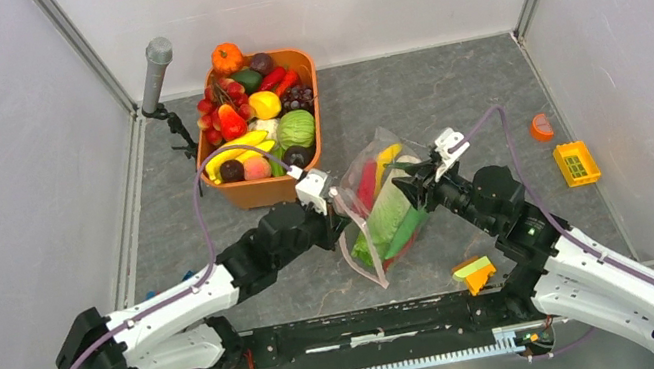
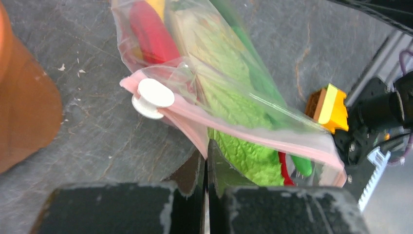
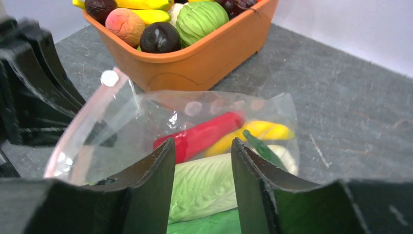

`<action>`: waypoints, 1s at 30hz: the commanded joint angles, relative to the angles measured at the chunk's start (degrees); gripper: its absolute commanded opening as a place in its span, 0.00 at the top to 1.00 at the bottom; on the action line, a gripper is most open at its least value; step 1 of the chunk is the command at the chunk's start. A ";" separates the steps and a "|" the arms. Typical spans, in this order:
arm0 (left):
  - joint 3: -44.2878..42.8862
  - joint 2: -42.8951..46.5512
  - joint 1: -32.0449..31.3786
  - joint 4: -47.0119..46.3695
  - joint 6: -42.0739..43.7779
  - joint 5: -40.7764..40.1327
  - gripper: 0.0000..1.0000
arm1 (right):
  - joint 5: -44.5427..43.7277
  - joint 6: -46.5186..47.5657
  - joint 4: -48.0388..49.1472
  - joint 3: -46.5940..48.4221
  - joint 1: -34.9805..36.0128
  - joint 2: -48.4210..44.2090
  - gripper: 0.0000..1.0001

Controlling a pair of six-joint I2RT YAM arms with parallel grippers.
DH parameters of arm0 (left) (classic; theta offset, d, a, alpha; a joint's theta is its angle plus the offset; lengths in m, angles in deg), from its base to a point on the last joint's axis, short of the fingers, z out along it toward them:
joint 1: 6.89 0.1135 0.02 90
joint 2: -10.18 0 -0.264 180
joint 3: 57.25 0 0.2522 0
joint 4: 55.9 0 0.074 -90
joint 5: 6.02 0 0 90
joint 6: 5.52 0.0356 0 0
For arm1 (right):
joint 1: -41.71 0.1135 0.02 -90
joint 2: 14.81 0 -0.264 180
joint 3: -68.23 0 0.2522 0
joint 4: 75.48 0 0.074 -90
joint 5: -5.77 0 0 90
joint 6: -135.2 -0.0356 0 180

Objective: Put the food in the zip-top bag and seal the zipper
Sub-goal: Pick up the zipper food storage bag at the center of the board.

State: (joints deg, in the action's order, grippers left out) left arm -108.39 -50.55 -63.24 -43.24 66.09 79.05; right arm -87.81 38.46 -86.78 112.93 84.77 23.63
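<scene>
The clear zip-top bag (image 1: 386,207) lies mid-table between both grippers. Inside it are the leafy cabbage (image 2: 229,95), red chili (image 3: 204,134), yellow banana (image 3: 260,131) and slim green vegetable (image 3: 260,148). My left gripper (image 2: 206,148) is shut on the pink zipper strip (image 2: 190,119) at the bag's mouth, a little along from the white slider (image 2: 152,97). In the top view the left gripper (image 1: 339,205) sits at the bag's left edge. My right gripper (image 3: 202,148) is open, its fingers straddling the bag's right side over the cabbage; it also shows in the top view (image 1: 413,192).
An orange tub (image 1: 268,192) of toy fruit stands just behind the bag. A yellow-orange wedge (image 1: 474,272) lies near the front rail. A small yellow crate (image 1: 576,163) and an orange piece (image 1: 541,126) sit at the right. A grey pole (image 1: 155,67) stands back left.
</scene>
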 commanded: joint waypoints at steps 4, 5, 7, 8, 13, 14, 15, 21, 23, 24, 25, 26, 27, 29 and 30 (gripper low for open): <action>-15.80 3.10 0.03 15.61 15.27 6.89 0.98 | 7.36 12.71 -1.86 8.23 -0.22 1.38 0.43; -17.27 2.55 0.10 17.23 16.00 7.47 0.98 | 7.34 13.68 -2.29 9.09 -0.49 1.86 0.43; -20.39 0.90 0.11 20.36 16.76 7.50 0.98 | 6.97 14.95 -3.96 10.74 -1.16 2.73 0.42; -21.14 0.10 0.11 20.88 17.04 7.54 0.98 | 6.77 15.40 -4.32 11.45 -1.59 3.23 0.42; -25.10 -0.89 0.11 22.10 20.12 8.67 0.98 | 10.00 17.16 -5.02 14.33 -5.72 5.29 0.43; -26.69 -0.97 0.11 22.96 21.02 8.71 0.98 | 11.43 17.25 -4.71 14.55 -7.06 5.41 0.43; -28.20 -1.19 0.11 23.91 21.86 9.13 0.98 | 12.82 17.29 -4.08 14.67 -8.20 5.55 0.42; -39.89 -5.29 0.11 30.87 27.29 13.62 0.98 | 20.99 17.53 0.82 12.79 -14.01 5.25 0.42; -44.22 -7.27 0.11 33.99 29.44 15.68 0.98 | 23.16 17.88 2.15 11.52 -15.12 4.55 0.41; -46.15 -8.09 0.11 35.94 30.74 17.21 0.98 | 23.78 17.99 2.83 11.08 -15.56 3.96 0.41; -48.38 -8.88 0.11 37.44 32.71 18.65 0.98 | 24.65 18.22 3.19 10.59 -16.00 3.25 0.40; -50.00 -9.64 0.11 39.20 34.56 20.48 0.98 | 25.64 18.70 3.42 10.25 -16.31 2.42 0.39; -51.87 -10.41 0.11 40.57 36.10 22.16 0.98 | 26.71 19.10 3.43 10.13 -16.57 1.55 0.38; -55.34 -11.96 0.11 43.53 39.07 24.17 0.98 | 28.17 20.49 2.36 10.50 -16.79 -0.01 0.35; -56.67 -12.57 0.11 44.82 40.40 24.68 0.98 | 29.39 21.62 1.04 10.90 -16.79 -0.81 0.33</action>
State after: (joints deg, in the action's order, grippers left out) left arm -158.01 -61.46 -63.22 -3.46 97.06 96.84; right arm -64.25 56.56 -87.13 123.12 68.43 25.90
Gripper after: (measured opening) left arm 0.043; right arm 0.642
